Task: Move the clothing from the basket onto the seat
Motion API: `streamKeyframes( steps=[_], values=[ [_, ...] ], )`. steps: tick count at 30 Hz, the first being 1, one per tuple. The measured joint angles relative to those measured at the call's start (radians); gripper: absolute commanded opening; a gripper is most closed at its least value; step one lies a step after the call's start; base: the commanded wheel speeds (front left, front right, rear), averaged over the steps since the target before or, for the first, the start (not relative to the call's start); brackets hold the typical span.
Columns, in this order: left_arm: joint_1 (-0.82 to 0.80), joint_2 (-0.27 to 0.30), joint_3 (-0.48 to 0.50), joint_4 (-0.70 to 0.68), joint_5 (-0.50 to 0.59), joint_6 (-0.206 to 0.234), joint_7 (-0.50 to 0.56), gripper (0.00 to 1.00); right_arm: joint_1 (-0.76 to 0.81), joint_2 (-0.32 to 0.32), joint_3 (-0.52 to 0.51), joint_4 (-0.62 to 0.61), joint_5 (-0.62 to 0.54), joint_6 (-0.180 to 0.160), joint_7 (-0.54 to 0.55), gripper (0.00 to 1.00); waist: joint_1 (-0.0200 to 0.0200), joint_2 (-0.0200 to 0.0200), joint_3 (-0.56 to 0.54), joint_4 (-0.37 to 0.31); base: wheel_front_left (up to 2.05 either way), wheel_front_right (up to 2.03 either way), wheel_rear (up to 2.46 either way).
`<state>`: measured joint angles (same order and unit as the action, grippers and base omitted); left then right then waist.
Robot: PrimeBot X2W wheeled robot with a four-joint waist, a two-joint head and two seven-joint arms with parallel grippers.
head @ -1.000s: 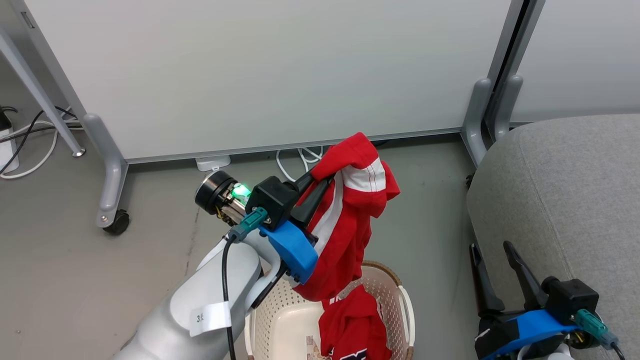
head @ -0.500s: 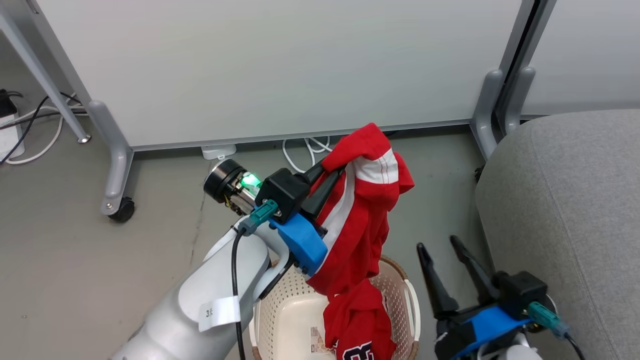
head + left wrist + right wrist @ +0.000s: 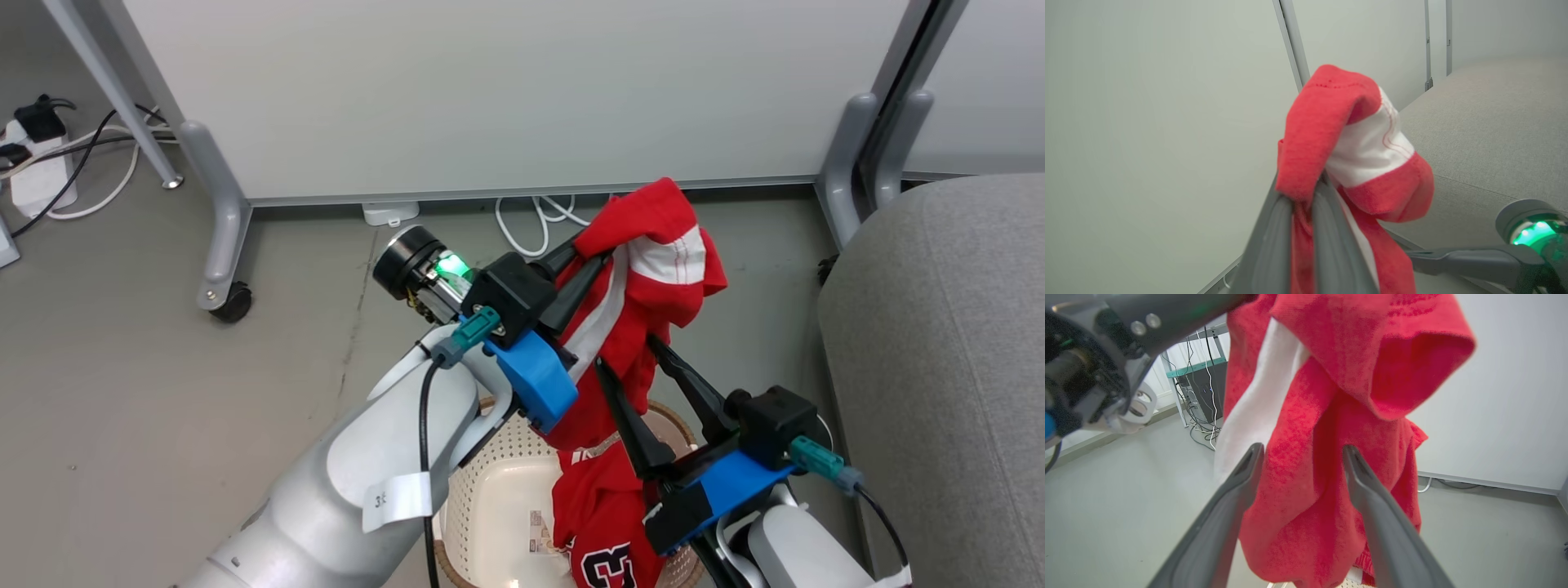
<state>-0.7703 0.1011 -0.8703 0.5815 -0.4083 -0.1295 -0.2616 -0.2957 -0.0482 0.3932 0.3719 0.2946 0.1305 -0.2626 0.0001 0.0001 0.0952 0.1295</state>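
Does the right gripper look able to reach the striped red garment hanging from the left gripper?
Likely yes: the right gripper stands open close against the hanging garment, with nothing in between.

A pale partition panel (image 3: pixel 506 90) stands on grey metal legs (image 3: pixel 220 220), one with a black caster (image 3: pixel 233 304), on a smooth grey floor (image 3: pixel 122 392). A coil of white cable (image 3: pixel 535 222) lies at the panel's foot. A white power strip (image 3: pixel 37 175) with black and white leads sits far left
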Motion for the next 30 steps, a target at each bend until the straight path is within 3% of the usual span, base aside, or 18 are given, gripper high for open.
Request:
streamKeyframes(
  steps=[14,15,16,17,30],
  values=[
    [-0.032,-0.04,-0.045,-0.028,-0.006,0.0,0.0,0.0,-0.118,0.0,0.043,0.049,0.132,0.0,0.0,1.0,0.0,0.0,0.031,0.059,0.0,0.0,0.0],
    [-0.032,-0.041,-0.047,-0.03,-0.007,0.0,0.0,0.0,-0.123,0.0,0.044,0.048,0.14,0.0,0.0,0.76,0.0,0.0,0.033,0.062,0.0,0.0,0.0],
    [-0.033,-0.042,-0.048,-0.031,-0.009,0.0,0.0,0.0,-0.129,0.0,0.044,0.049,0.144,0.0,0.0,0.27,0.0,0.0,0.035,0.064,0.0,0.0,0.0],
    [-0.033,-0.043,-0.048,-0.032,-0.011,0.0,0.0,0.0,-0.132,0.0,0.046,0.048,0.144,0.0,0.0,0.0,0.0,0.0,0.036,0.066,0.0,0.0,0.0],
    [-0.034,-0.046,-0.044,-0.029,-0.01,0.0,0.0,0.0,-0.136,0.0,0.044,0.05,0.157,0.0,0.0,0.0,-0.0001,0.0,0.036,0.065,0.0,0.0,0.0]
  ],
)
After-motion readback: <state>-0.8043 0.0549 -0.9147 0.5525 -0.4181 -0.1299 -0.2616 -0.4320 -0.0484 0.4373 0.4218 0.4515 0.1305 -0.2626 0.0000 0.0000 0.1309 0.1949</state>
